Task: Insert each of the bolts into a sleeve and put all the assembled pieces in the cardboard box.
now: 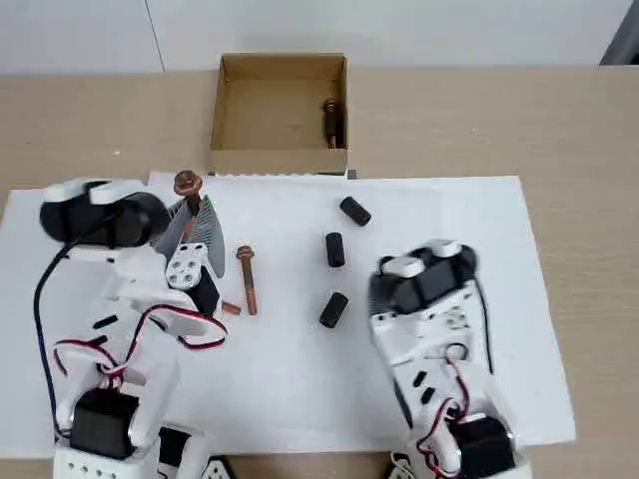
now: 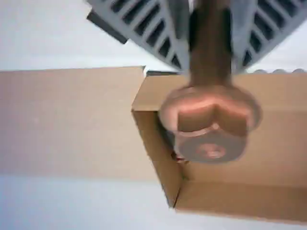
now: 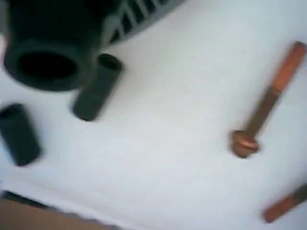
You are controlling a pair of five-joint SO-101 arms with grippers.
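Left gripper (image 2: pixel 211 33) clamps a bolt (image 2: pixel 209 122); right gripper (image 3: pixel 72 24) grips a sleeve (image 3: pixel 45 67)

Shows a copper-coloured metal bolt (image 3: pixel 266 103) lying flat on a white paper sheet (image 3: pixel 168 158). Well apart from that bolt: a black tubular sleeve (image 3: pixel 45 67) with its bore facing out, a second black sleeve (image 3: pixel 96 86) slightly nearer the bolt, and a third black sleeve (image 3: pixel 19 134). Near the bolt's head, another copper shank (image 3: pixel 285 203), partly cropped.

Left arm (image 1: pixel 125 294): white shell, black motors; red, white and black cables over the paper sheet's (image 1: pixel 300 384) near-left corner.
Right arm (image 1: pixel 429 319): white shell, black motor, red-white wires.
Left gripper (image 1: pixel 192 205): grey, slotted.
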